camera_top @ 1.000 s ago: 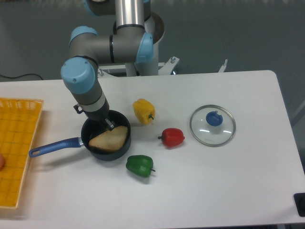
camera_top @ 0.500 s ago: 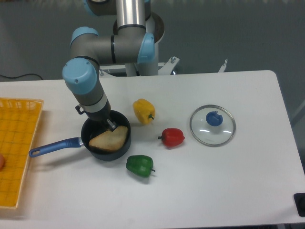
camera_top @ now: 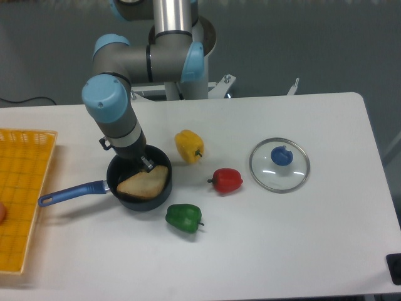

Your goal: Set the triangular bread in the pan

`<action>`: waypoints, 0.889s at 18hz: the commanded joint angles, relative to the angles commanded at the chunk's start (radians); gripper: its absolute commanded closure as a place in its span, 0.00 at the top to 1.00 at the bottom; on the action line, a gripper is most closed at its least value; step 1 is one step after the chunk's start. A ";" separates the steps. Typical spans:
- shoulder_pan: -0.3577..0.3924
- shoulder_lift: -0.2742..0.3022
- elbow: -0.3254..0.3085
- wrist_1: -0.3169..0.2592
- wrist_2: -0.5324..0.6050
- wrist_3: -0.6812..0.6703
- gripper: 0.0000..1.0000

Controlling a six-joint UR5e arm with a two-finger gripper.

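Observation:
The triangular bread (camera_top: 145, 184) lies flat inside the pan (camera_top: 130, 199), a small dark round pan with a blue handle pointing left. My gripper (camera_top: 141, 165) hangs over the pan's back rim, just above the bread's upper edge. Most of the fingers are hidden behind the wrist, so their state does not show. The bread appears to rest on the pan floor.
A yellow pepper (camera_top: 189, 146) stands right of the pan, a red pepper (camera_top: 227, 180) farther right, a green pepper (camera_top: 184, 217) in front. A glass lid with a blue knob (camera_top: 279, 164) lies at right. A yellow basket (camera_top: 22, 194) sits at the left edge.
The wrist has barely moved above the pan. The bread has stayed in the pan.

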 joint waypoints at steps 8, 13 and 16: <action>0.069 -0.006 0.040 -0.002 0.002 0.011 0.49; 0.120 0.011 0.055 -0.011 -0.006 0.055 0.85; 0.123 0.014 0.074 -0.008 -0.008 0.058 0.99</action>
